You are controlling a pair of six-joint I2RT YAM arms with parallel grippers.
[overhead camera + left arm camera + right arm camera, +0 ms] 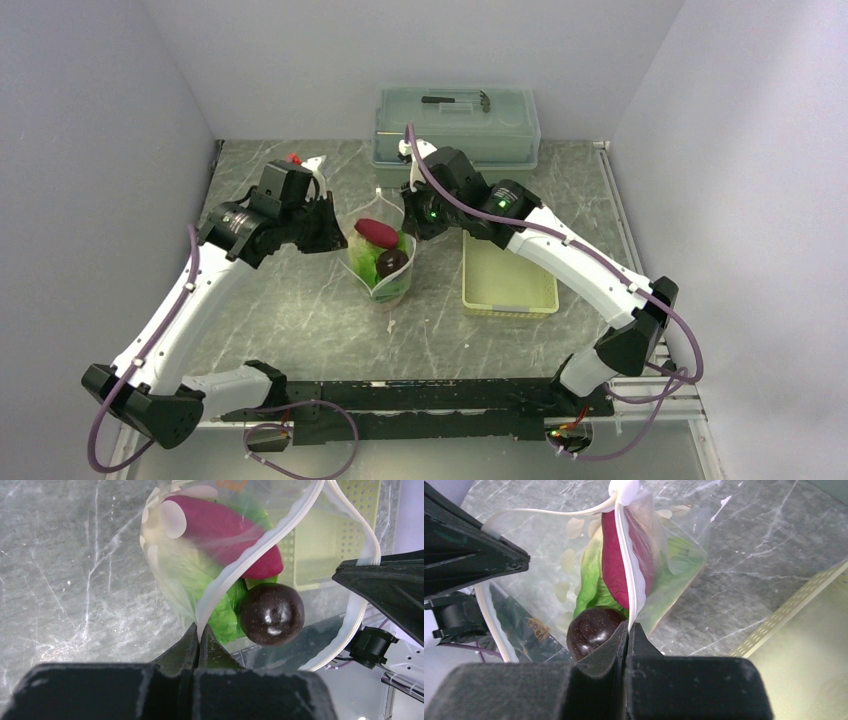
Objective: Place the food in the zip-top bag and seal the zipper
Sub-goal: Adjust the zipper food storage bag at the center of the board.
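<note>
The zip-top bag (381, 268), clear with white dots, hangs upright at the table's middle with its mouth open. The food inside it is a magenta root (377, 232), green lettuce (226, 617) and a dark round piece (392, 262) near the top. My left gripper (200, 632) is shut on the white zipper (252, 552) strip at the left end of the mouth. My right gripper (629, 625) is shut on the zipper (626, 555) at the opposite end, with the dark round piece (591, 630) just beside its finger. In the top view, the left gripper (345, 238) and the right gripper (412, 226) flank the bag.
A pale yellow-green perforated tray (508, 278) lies just right of the bag, under the right arm. A lidded grey-green box (457, 125) stands against the back wall. A small red and white piece (298, 159) is part of the left gripper. Grey walls close in on both sides.
</note>
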